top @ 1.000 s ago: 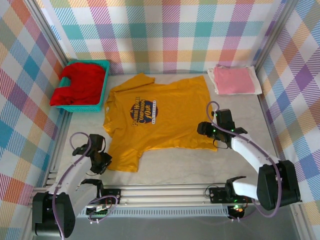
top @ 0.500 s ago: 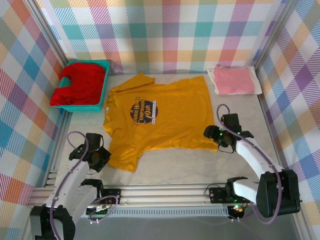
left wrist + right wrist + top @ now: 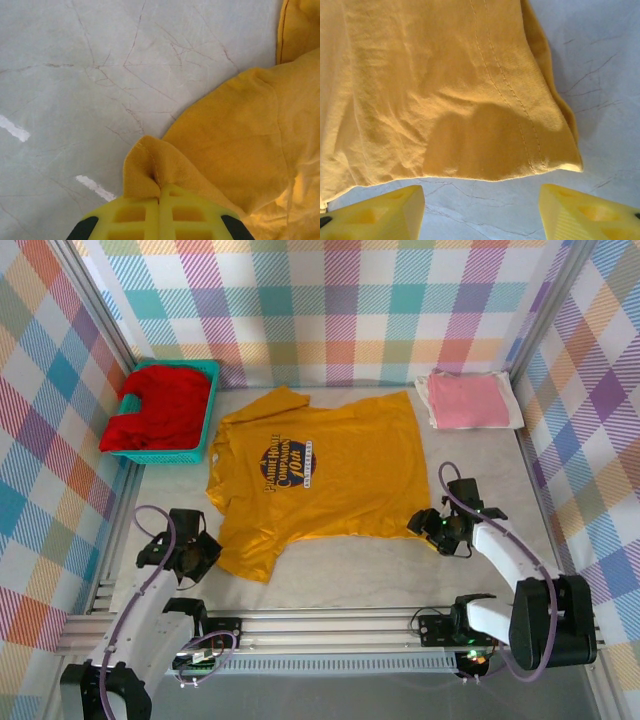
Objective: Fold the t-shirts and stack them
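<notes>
The left gripper [image 3: 160,196] pinches a sleeve edge of the yellow shirt [image 3: 235,150]. The right gripper [image 3: 482,202] is spread wide beside its hem corner.

Mustard-yellow t-shirt [image 3: 315,480]: spread flat, dark round chest print facing up, between the two pincers and reaching away beyond both. Near sleeve rumpled, its stitched edge pinched in the closed fingers of the left pincer [image 3: 160,192], puckered into a small fold right at the tips, the rest fanning out to that pincer's right. Double-stitched hem corner lying flat just ahead of the right pincer [image 3: 480,200], in front of its spread fingers and apart from them.

Pink t-shirt [image 3: 468,400]: plain, folded into a neat rectangle, well beyond the right pincer and slightly to its right.

Red t-shirt [image 3: 160,405]: bunched in a loose heap, unfolded, well beyond the left pincer and slightly to its left.
</notes>
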Controlling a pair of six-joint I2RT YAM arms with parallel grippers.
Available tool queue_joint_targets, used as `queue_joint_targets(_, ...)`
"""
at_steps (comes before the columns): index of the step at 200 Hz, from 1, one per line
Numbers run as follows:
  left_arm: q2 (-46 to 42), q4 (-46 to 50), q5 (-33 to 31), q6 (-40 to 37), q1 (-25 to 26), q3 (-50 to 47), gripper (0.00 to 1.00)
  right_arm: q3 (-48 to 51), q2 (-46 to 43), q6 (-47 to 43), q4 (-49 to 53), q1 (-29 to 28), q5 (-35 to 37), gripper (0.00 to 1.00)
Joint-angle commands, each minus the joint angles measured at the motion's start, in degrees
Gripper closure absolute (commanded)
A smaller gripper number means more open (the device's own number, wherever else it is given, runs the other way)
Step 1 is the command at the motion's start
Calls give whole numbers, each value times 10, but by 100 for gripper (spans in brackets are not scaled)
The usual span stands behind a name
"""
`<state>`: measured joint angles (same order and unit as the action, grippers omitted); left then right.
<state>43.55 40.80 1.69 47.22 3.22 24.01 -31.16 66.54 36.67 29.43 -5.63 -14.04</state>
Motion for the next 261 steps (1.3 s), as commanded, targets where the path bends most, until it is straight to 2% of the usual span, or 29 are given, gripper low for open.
queue_joint_targets(1, 1, -11, 0, -15, -1, -2, 100, 0, 8, 4, 2, 1, -13, 39)
queue_joint_targets(22, -2, -13, -3, -11, -1, -3, 100, -7, 10, 4, 12, 1, -10, 41)
queue_joint_targets(35, -1, -12, 1, -12, -1, -1, 100, -21, -7, -5, 49, 0, 24, 42)
queue_joint_targets(56, -7, -4, -8, -13, -1, 3, 100, -24, -42, -5, 78, 15, 80, 39)
queue_joint_targets(81, -16, -8, -15, -12, -1, 5, 100, -21, -24, -11, 54, 62, 26, 39)
queue_joint_targets(134, -18, -9, -12, -10, -1, 0, 100, -28, 44, -10, -19, 62, -41, 42)
queue_joint_targets(156, -20, -13, -9, -6, -1, -5, 100, -25, 70, -8, -38, 62, -38, 43)
queue_joint_targets(184, -25, -15, -12, -5, -2, -6, 100, -14, 82, -3, -64, 62, -17, 55)
queue_joint_targets(200, -31, -14, -16, 3, -2, -6, 100, -12, 79, 0, -65, 62, -10, 68)
queue_joint_targets(209, -38, -12, -16, 7, -2, -6, 100, -10, 66, 4, -62, 62, -6, 72)
queue_joint_targets(224, -58, -4, -21, 19, -2, -5, 100, -2, 32, 12, -54, 62, 3, 88)
queue_joint_targets(243, -106, 32, -48, 31, -2, 1, 100, 13, -14, 17, -34, 62, 11, 100)
queue_joint_targets(261, -171, 70, -76, 41, -2, 3, 100, 21, -50, 18, -5, 62, 11, 100)
